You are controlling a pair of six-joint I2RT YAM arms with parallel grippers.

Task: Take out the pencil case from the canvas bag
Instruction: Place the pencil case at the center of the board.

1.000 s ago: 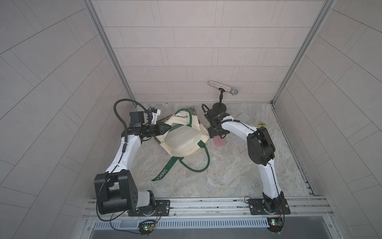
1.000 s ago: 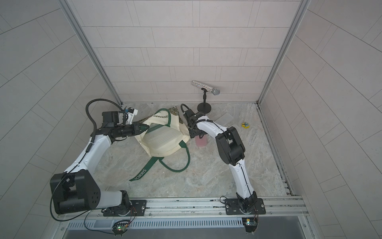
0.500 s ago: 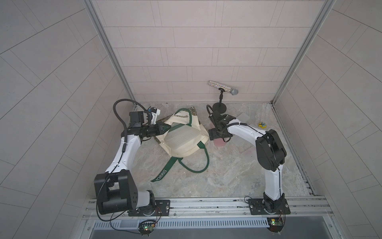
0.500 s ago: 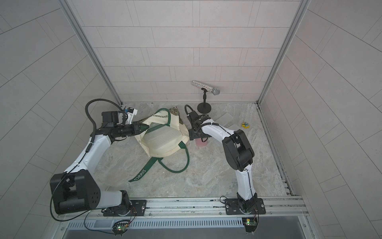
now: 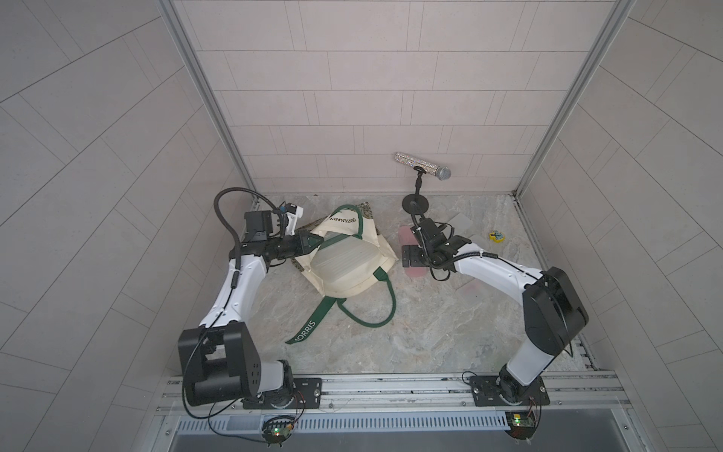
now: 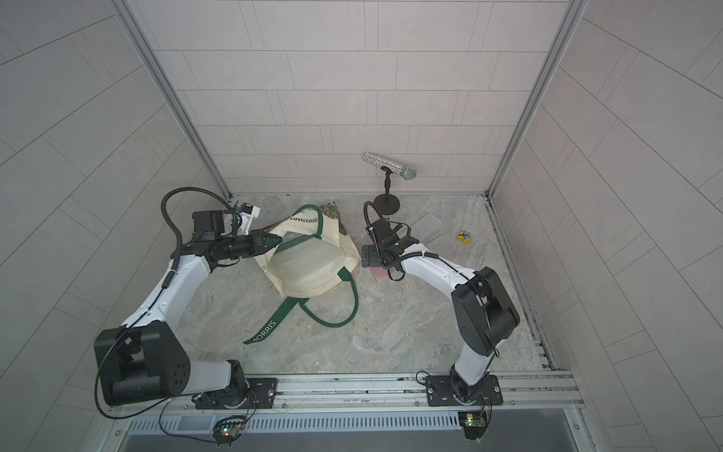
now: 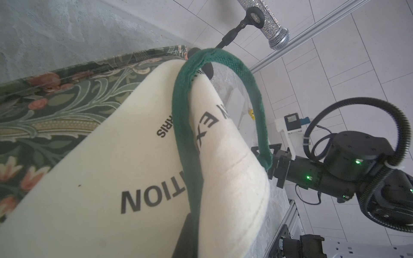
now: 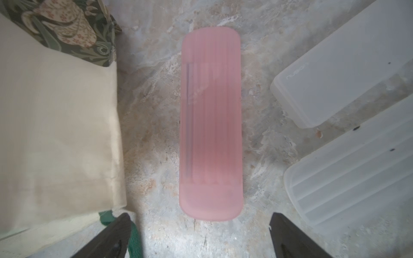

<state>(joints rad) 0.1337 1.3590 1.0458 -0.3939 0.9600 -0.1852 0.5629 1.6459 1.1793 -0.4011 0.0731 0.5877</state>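
The cream canvas bag [image 5: 344, 270] [image 6: 309, 270] lies on its side on the marble table, one green handle trailing toward the front. My left gripper [image 5: 313, 244] [image 6: 272, 242] [image 7: 190, 241] is shut on the canvas bag's cloth beside a green handle [image 7: 185, 134], at the bag's left. A pink translucent pencil case [image 8: 211, 125] [image 5: 414, 271] [image 6: 377, 272] lies flat on the table just right of the bag. Above it hovers my right gripper [image 8: 200, 225] [image 5: 410, 256] [image 6: 369, 256], open, its fingers wide apart and touching nothing.
Two clear plastic cases [image 8: 335, 67] [image 8: 348, 174] lie right of the pink one. A glittery microphone on a black stand [image 5: 422, 166] is at the back wall. A small yellow object [image 5: 497, 236] sits far right. The bag's patterned base [image 7: 55, 107] faces the back left.
My right gripper has opened fully and drawn back a little to the right, away from the bag, with its elbow swinging right. The left gripper and the bag have stayed put.
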